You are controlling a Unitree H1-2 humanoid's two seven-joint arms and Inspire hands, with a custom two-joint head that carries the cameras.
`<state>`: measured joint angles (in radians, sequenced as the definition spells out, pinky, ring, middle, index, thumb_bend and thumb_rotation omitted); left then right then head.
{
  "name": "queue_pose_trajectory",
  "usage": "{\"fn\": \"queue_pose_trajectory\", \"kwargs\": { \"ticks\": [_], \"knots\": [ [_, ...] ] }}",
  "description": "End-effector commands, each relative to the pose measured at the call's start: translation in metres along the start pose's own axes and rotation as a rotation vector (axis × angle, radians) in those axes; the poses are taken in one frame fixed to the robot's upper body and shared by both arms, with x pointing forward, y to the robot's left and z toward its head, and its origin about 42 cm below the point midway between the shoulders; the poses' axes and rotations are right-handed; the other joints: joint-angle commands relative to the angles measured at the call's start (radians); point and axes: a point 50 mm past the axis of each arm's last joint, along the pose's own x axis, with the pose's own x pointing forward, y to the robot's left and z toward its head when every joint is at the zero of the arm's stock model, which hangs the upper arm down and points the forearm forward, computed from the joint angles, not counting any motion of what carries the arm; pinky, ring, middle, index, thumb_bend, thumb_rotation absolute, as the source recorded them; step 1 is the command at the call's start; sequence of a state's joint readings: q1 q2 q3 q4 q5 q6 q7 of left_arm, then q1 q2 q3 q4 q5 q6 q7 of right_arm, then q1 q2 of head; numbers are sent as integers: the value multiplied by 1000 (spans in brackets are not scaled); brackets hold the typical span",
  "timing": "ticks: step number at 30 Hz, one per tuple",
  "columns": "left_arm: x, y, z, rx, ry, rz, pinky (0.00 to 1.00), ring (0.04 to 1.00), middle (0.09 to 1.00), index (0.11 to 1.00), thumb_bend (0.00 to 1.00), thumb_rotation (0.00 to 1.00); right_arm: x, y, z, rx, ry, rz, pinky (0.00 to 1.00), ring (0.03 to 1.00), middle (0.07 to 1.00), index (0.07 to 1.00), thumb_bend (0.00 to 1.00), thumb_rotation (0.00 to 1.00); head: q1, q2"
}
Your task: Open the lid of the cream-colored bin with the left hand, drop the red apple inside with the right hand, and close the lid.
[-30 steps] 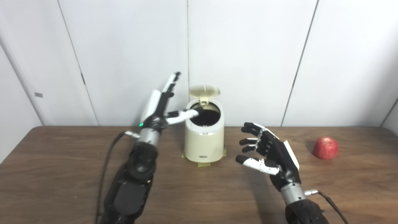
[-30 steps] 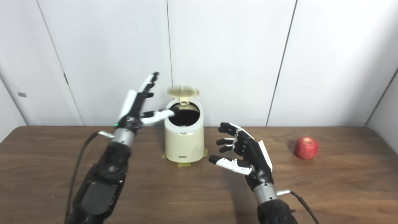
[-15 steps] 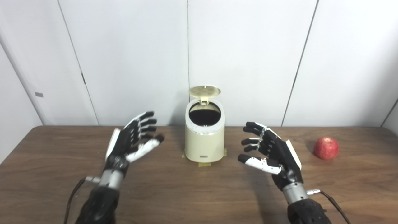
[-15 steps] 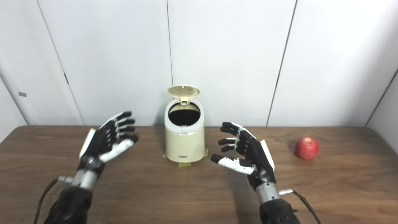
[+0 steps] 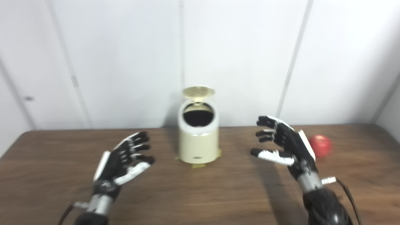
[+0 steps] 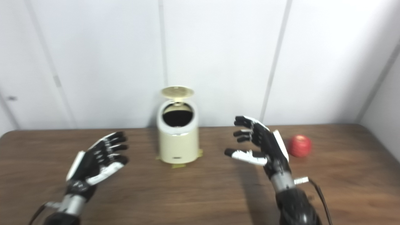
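The cream-colored bin (image 5: 198, 142) stands at the back middle of the wooden table, its round lid (image 5: 198, 91) tipped up behind a dark open mouth. The red apple (image 5: 322, 146) lies on the table to the right, partly behind my right hand in the left eye view. My left hand (image 5: 125, 161) hovers open, left of and in front of the bin, holding nothing. My right hand (image 5: 286, 147) floats open between bin and apple, fingers spread toward the bin, touching neither. In the right eye view the apple (image 6: 300, 145) shows whole beside the right hand (image 6: 261, 145).
Strips of yellow tape (image 5: 197, 165) stick out under the bin's base. A white panelled wall (image 5: 243, 56) rises right behind the table's far edge. Cables trail from both wrists. Bare wood lies between the hands and the near edge.
The left hand came away from the bin's mouth and dropped low to the front left. The right hand drifted toward the apple. The camera has turned a little right; the lid stays up.
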<state>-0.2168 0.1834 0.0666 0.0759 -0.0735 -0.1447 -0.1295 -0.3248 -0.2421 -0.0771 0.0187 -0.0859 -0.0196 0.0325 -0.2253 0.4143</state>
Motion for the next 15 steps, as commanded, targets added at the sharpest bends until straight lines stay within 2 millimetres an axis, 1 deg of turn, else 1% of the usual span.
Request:
{"fn": "queue_pose_trajectory", "kwargs": {
  "ticks": [1,2,3,5,8,10,11,14,15],
  "knots": [
    [17,10,16,30,-101,-2,590,739,801,817,769,291,23,-13,37,-37,-113,-60,559,640,744,715,787,146,-15,-7],
    [19,13,14,33,-105,-7,604,745,803,821,755,283,27,-20,42,-58,-119,-82,561,635,737,713,787,130,-41,-17],
    [20,15,12,34,-107,-10,608,747,806,824,744,275,29,-27,46,-85,-122,-101,557,628,727,710,792,121,-50,-20],
    [21,17,10,32,-104,-10,630,757,811,830,728,253,35,-44,48,-149,-122,-136,551,623,721,702,788,118,-81,-31],
    [21,19,9,44,-102,-5,685,784,819,841,689,220,38,-64,45,-199,-112,-162,550,628,728,707,767,99,-103,-38],
    [21,21,9,54,-100,-5,719,791,819,846,674,221,40,-73,41,-216,-99,-180,535,634,735,709,768,78,-114,-42],
    [22,21,9,51,-103,-5,728,794,820,848,666,215,41,-81,39,-229,-89,-202,546,646,735,706,777,97,-121,-43],
    [22,23,10,45,-107,-5,732,796,821,847,647,182,42,-96,35,-241,-67,-241,549,652,732,708,791,64,-132,-42],
    [21,23,10,35,-105,-2,731,797,821,847,644,178,42,-100,33,-243,-54,-255,551,659,741,719,791,68,-137,-41]
  ]
}}
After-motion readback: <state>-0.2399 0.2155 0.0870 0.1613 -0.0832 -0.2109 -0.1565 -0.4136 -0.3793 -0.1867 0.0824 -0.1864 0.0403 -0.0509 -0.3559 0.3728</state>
